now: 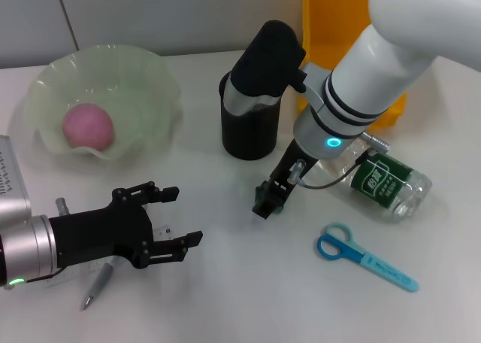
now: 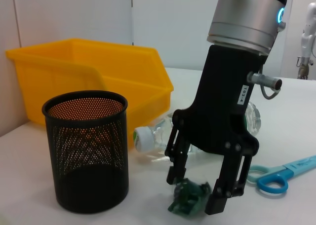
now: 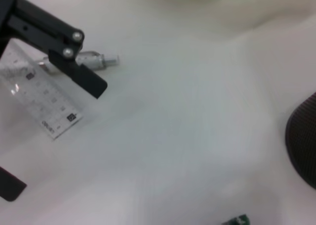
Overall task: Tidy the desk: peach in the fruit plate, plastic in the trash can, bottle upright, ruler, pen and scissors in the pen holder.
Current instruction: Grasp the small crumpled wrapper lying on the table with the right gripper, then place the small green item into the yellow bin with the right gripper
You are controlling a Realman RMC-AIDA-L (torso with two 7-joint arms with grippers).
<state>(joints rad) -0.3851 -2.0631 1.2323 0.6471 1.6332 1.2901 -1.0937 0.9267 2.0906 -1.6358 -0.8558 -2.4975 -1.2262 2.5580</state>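
A pink peach (image 1: 89, 126) lies in the pale green fruit plate (image 1: 150, 80) at the back left. The black mesh pen holder (image 1: 249, 129) stands mid-table, with the yellow trash can (image 1: 331, 19) behind it. A crumpled green plastic (image 2: 189, 200) lies on the table between the spread fingers of my open right gripper (image 1: 269, 200). To the right, the clear bottle (image 1: 391, 185) lies on its side, and the blue scissors (image 1: 361, 256) lie nearer the front. My left gripper (image 1: 186, 217) stands open low over the clear ruler (image 3: 42, 104) and grey pen (image 1: 98, 283).
A grey device (image 1: 11, 177) is mounted on my left arm. Bare white table (image 1: 240, 298) stretches along the front between the two grippers.
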